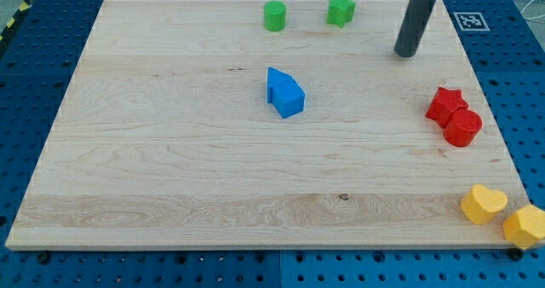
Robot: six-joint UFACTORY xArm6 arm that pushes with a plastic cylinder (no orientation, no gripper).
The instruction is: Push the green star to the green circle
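Lay at the table's [170,152] top edge, the green star [341,10], just right of the green circle [274,16] — a short gap between. Hovered to the star's lower right, my tip [407,54], placed for a leftward shove. No claw fitted — state untellable. Well below the star: blue blocks [284,93], red pair [453,118], yellow pair [502,216], none obstructing.

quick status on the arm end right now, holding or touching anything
My tip: a bare rod, no fingers, so holding nothing; it touches no block and sits to the view's right of the green star.
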